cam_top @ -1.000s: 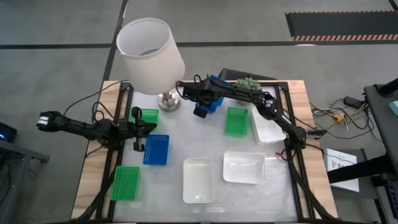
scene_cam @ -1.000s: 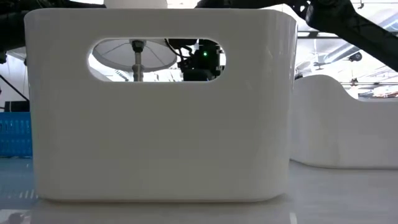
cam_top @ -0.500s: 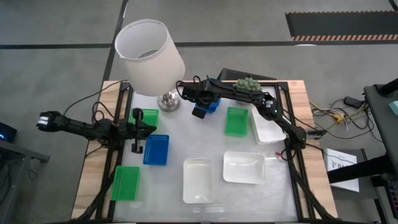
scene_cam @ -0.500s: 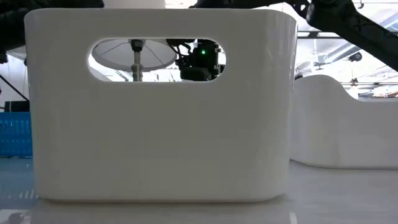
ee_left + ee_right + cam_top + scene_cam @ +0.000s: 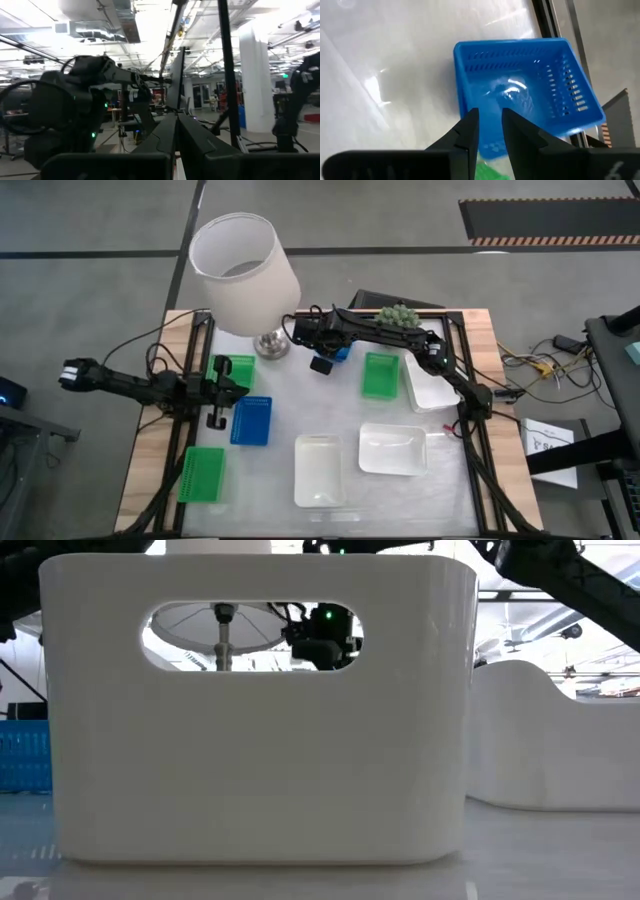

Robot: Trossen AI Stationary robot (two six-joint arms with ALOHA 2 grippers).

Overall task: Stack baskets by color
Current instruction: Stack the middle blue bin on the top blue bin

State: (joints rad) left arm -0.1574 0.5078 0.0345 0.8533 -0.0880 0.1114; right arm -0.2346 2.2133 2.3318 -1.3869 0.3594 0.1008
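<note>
My right gripper point(image 5: 322, 364) point(image 5: 487, 117) hovers open at the table's far middle, over one end of a blue basket point(image 5: 520, 95) point(image 5: 342, 352) that sits bottom-down on the table; nothing is between its fingers. A second blue basket point(image 5: 250, 420) lies at the left. Green baskets lie at the near left point(image 5: 201, 473), at the far left point(image 5: 238, 366) and right of centre point(image 5: 380, 375). White baskets lie near the front point(image 5: 319, 470) point(image 5: 392, 448) and at the right point(image 5: 432, 385). My left gripper point(image 5: 176, 117) point(image 5: 232, 387) is held shut above the left edge.
A lamp with a white shade point(image 5: 243, 272) stands at the far left, close to my right arm. A small green plant point(image 5: 396, 313) sits at the far edge. In the low view a white basket point(image 5: 250, 740) fills the front; my right gripper point(image 5: 320, 640) shows through its handle hole.
My right gripper has opened and let go of the blue basket, which now sits on the table at the far middle. The gripper has drawn slightly up and away from it. My left wrist has turned a little in place.
</note>
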